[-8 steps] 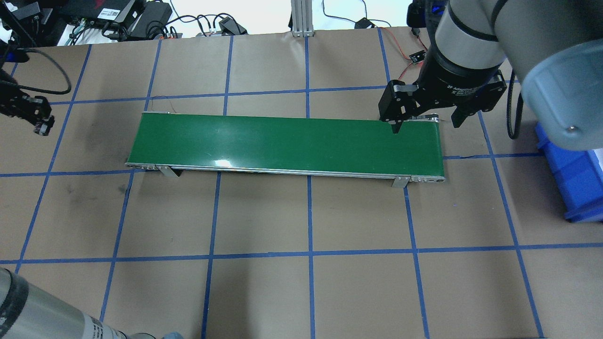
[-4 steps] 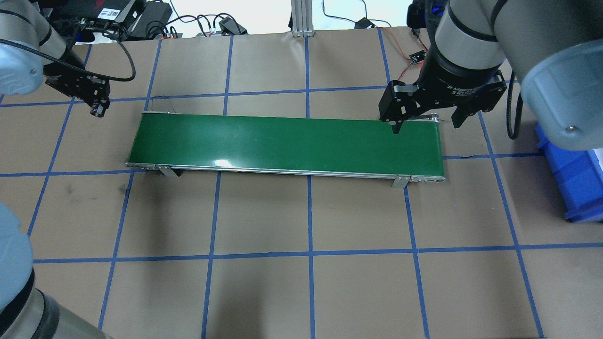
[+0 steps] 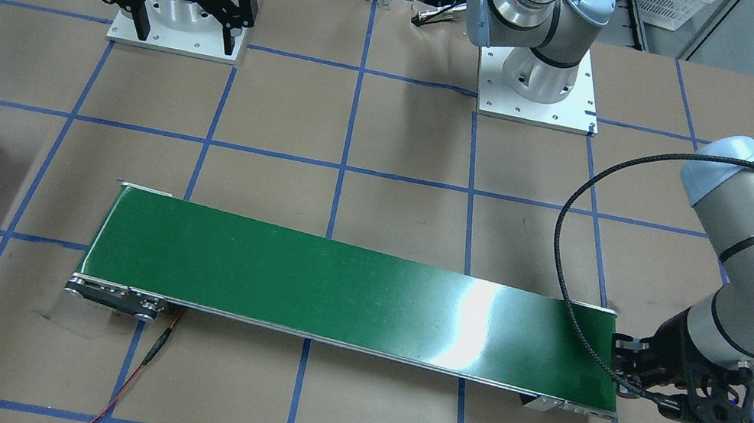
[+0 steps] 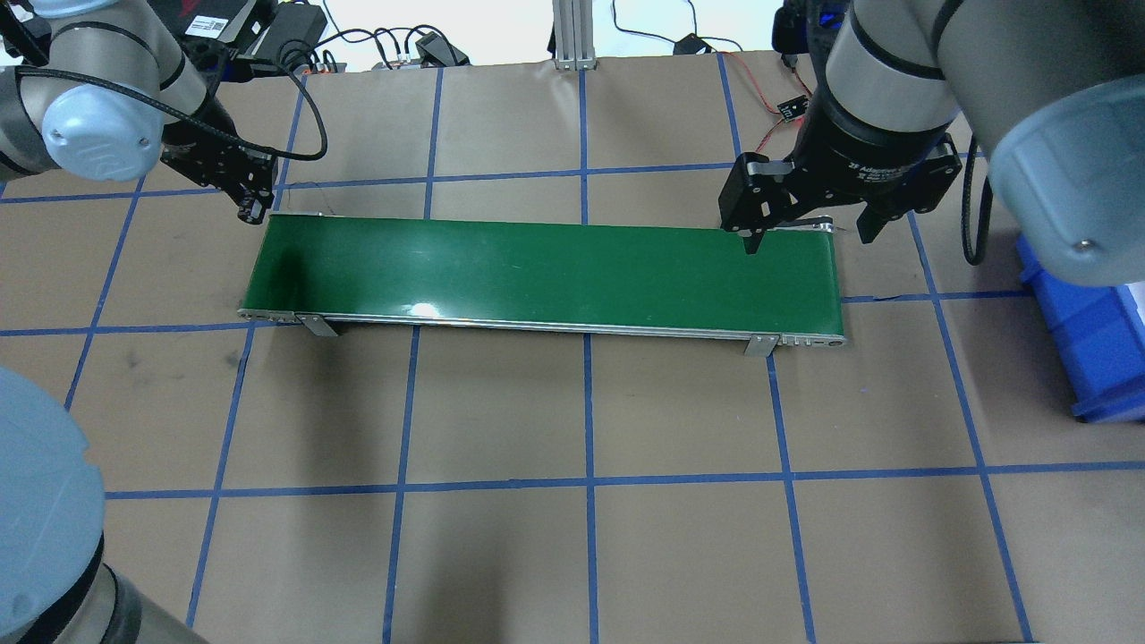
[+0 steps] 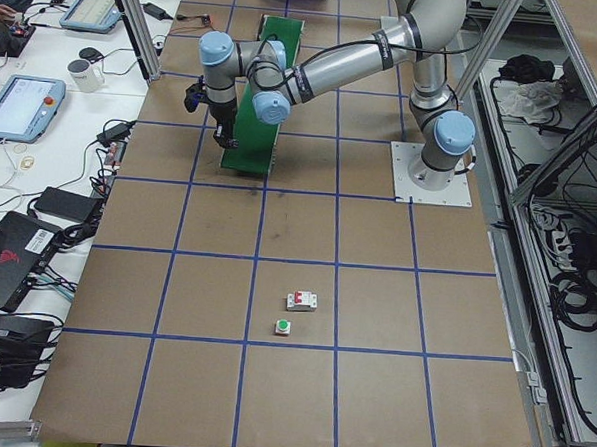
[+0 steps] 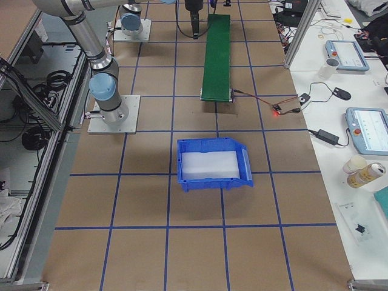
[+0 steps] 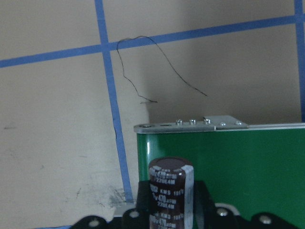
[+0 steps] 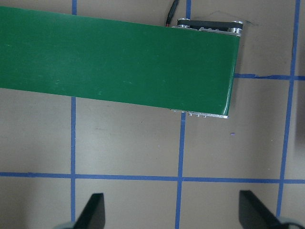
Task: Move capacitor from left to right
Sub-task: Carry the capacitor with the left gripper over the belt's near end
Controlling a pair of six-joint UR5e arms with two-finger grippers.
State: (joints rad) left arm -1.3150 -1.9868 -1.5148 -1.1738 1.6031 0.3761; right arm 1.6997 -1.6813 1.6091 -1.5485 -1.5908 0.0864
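Only the left wrist view shows the capacitor [image 7: 170,191] plainly. It sits at the bottom centre of that frame, with its lower part cut off by the frame edge and flanked by the dark fingers [image 7: 203,202]. In the overhead view the left end effector [image 4: 255,204] is a small dark shape in the upper left of the frame, just off the corner of the green conveyor belt [image 4: 546,268]. The part in its grip cannot be made out there. In the front-facing view the same end effector [image 3: 628,370] is at the lower right, touching or just beside the belt's end, and its tips are hard to separate from the cable.

The capacitor is a dark brown upright can with a rounded top, a pale stripe down its right side and pale printing too blurred to read. The left end effector is closed on it, over the corner of the belt's end.

The right end effector [image 4: 809,234] hangs spread wide at the belt's other end, in the upper right of the overhead frame. Its wrist view shows only the two fingertips [image 8: 94,210] at the bottom edge.

A blue bin [image 4: 1091,340] is cut off at the right edge. A white breaker [image 5: 301,302] and a tiny green-and-white part [image 5: 283,328] lie on the counter [image 5: 290,393], low in the left-side view.
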